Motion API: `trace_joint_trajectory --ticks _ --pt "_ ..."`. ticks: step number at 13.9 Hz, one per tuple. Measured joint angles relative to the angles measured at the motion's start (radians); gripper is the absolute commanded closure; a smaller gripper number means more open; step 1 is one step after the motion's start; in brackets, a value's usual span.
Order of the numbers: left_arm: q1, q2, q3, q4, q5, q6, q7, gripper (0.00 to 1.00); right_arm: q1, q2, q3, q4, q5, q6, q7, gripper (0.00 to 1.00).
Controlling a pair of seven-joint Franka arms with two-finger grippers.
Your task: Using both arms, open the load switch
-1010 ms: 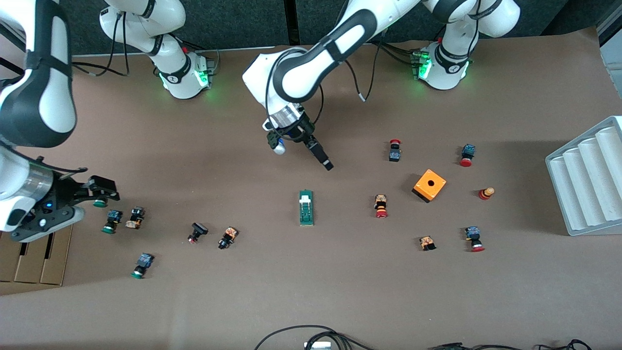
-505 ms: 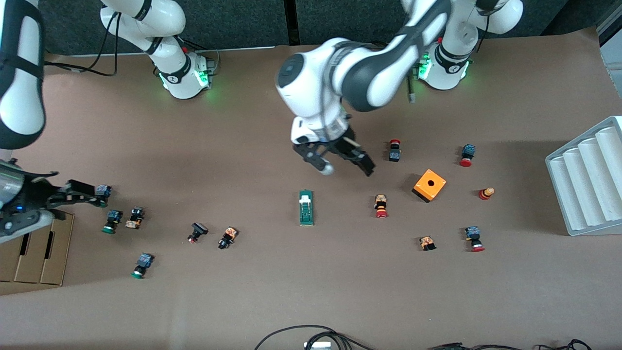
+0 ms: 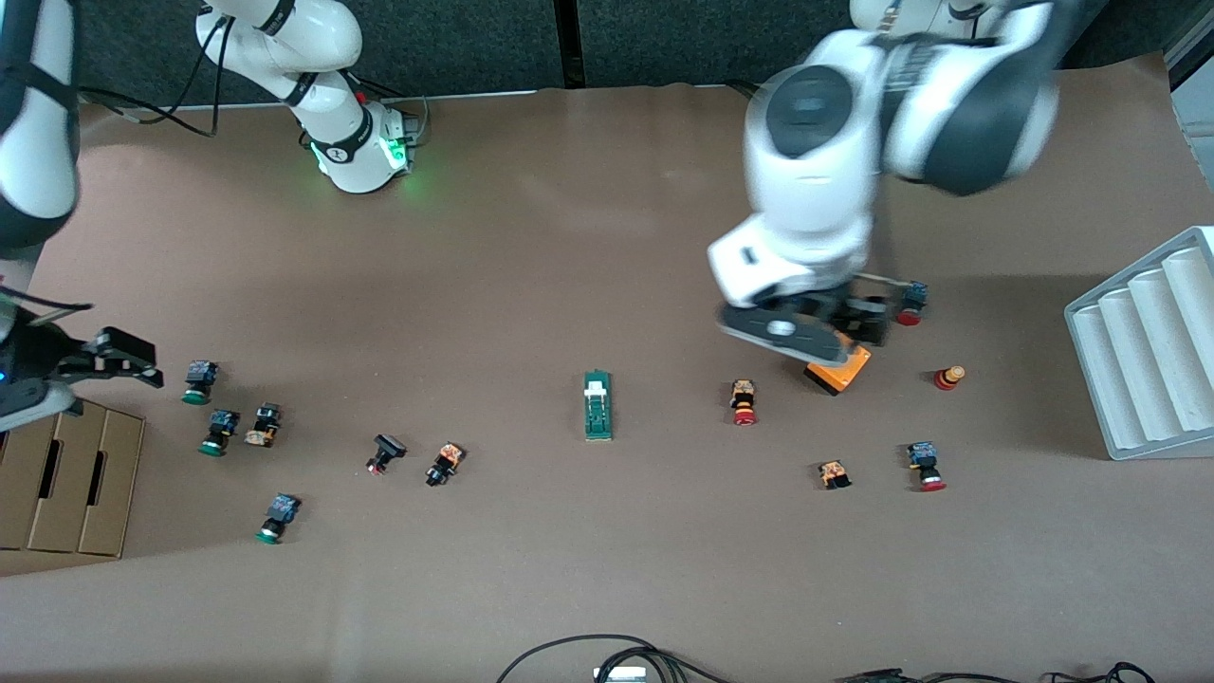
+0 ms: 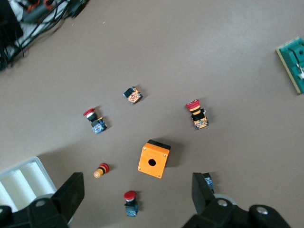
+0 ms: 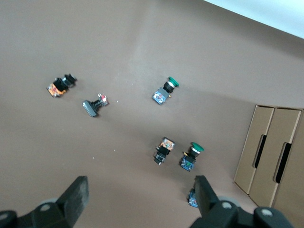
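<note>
The load switch (image 3: 597, 406), a narrow dark-green block with a white slider, lies flat near the middle of the table; its end shows at the frame edge in the left wrist view (image 4: 294, 59). My left gripper (image 3: 858, 327) hangs open and empty over the orange cube box (image 3: 839, 365), well away from the switch toward the left arm's end. In its wrist view the left gripper (image 4: 137, 192) frames the orange box (image 4: 154, 159) and a red push button (image 4: 130, 202). My right gripper (image 3: 133, 362) is open and empty at the right arm's end, beside a green-capped button (image 3: 197, 379); its wrist view shows the right gripper (image 5: 141, 192) over several push buttons.
Push buttons are scattered on both sides of the switch, such as one with a red cap (image 3: 744, 402) and a black one (image 3: 384, 452). A grey ribbed tray (image 3: 1148, 351) stands at the left arm's end, a cardboard box (image 3: 71, 465) at the right arm's end. Cables (image 3: 607, 655) lie along the front edge.
The left arm has swung from above the table's middle toward its own end and now hangs over the orange box. The right gripper has drawn back toward the cardboard box. Both stay open.
</note>
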Motion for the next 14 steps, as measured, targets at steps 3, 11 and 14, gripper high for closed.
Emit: trace_joint_trajectory --ticks 3,11,14 --pt "0.145 -0.025 0.000 -0.001 -0.108 -0.001 0.034 0.00 0.042 -0.024 0.004 -0.051 -0.009 0.001 0.014 0.00" --pt "0.322 -0.077 0.037 -0.045 -0.212 0.000 0.121 0.00 0.043 -0.089 0.006 -0.093 -0.001 0.009 0.254 0.00" --pt "0.311 -0.241 0.185 -0.281 -0.265 0.126 0.128 0.00 0.042 -0.116 0.003 -0.094 -0.001 0.007 0.274 0.00"
